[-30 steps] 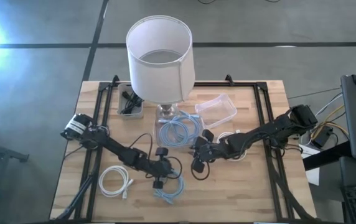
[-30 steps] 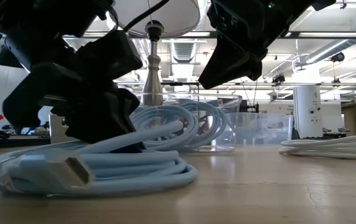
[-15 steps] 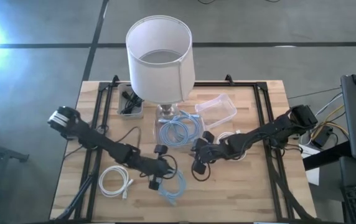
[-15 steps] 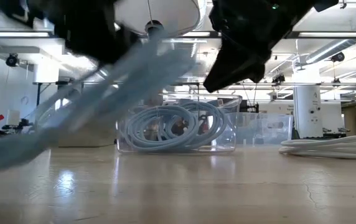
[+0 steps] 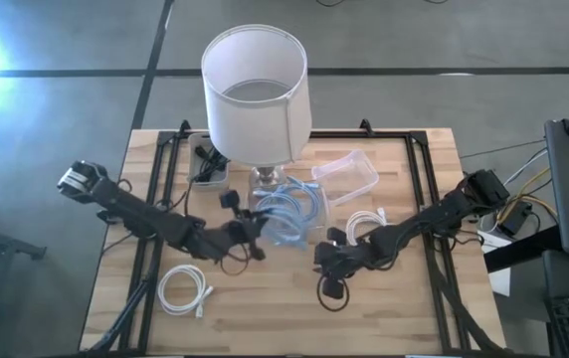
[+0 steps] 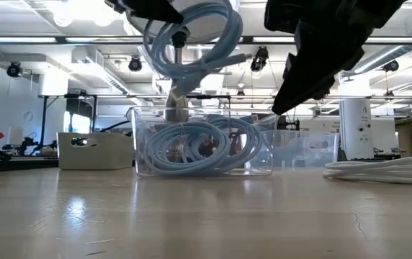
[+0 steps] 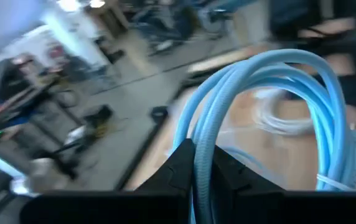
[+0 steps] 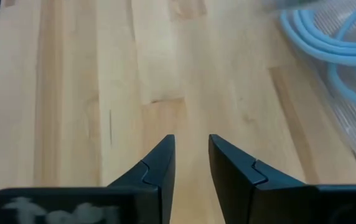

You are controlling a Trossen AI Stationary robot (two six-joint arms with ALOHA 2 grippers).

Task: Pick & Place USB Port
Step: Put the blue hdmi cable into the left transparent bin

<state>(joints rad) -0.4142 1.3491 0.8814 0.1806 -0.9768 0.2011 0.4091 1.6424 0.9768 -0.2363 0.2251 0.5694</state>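
A coiled light-blue cable (image 5: pixel 286 225) hangs in my left gripper (image 5: pixel 253 237), high above the table in the low view (image 6: pixel 195 36). It is over a clear box (image 6: pixel 263 155) that holds another blue coil (image 6: pixel 191 147). The left gripper is shut on the cable. My right gripper (image 5: pixel 330 283) hovers over bare wood to the near right of the box. It is open by a narrow gap (image 8: pixel 192 149) and holds nothing. My left gripper pinches several strands of the coil (image 7: pixel 204 140) between its two fingers. It reaches in from the table's left. The coil is lifted clear of the table, and its loops (image 7: pixel 271 68) stand out beyond the fingertips.
A lamp with a white shade (image 5: pixel 255 89) stands just beyond the clear box. An empty clear tub (image 5: pixel 346 177) and a white cable (image 5: pixel 369 221) lie to the right. A second white coil (image 5: pixel 185 291) lies near left, and a grey bin (image 5: pixel 208 167) sits far left.
My left gripper has lifted the blue coil off the near middle of the table and swung it up and toward the far edge, over the clear box. The coil now hangs clear of the table. My right gripper has drifted a little toward the near edge.
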